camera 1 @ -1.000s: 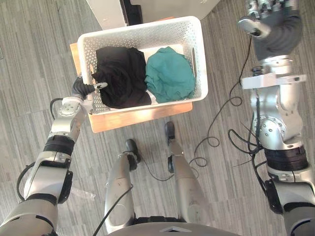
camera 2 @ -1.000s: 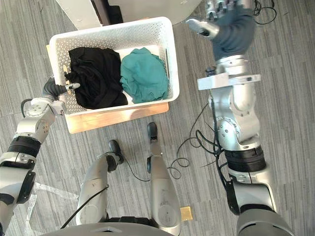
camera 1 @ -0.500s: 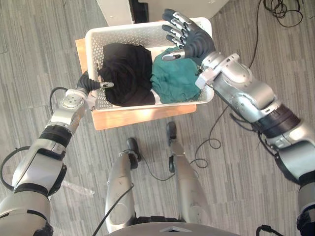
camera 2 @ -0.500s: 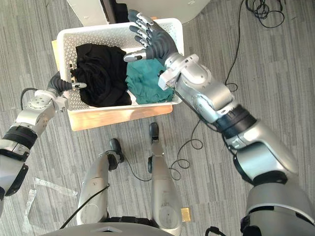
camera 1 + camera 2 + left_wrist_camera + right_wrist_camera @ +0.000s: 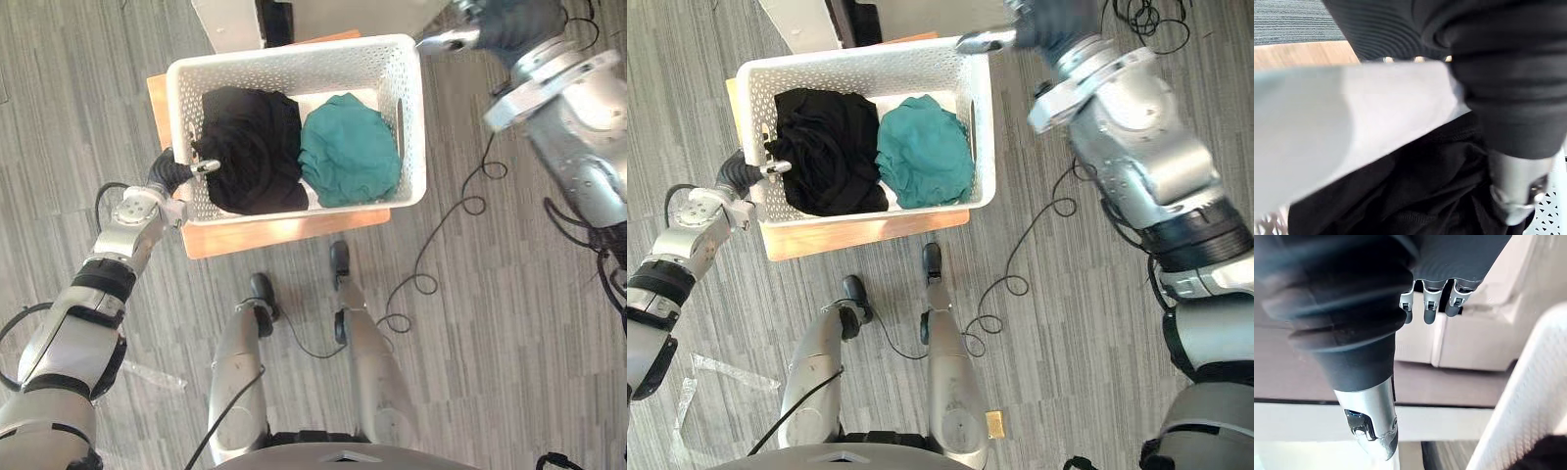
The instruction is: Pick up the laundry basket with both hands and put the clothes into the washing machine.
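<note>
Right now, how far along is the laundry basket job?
Early. Done: the left hand has its thumb hooked over the left rim of the laundry basket. In hand: the right hand is by the far right corner, gripping nothing. Left: the basket sits on its wooden board with the black clothes and teal clothes inside; lifting and unloading remain.
</note>
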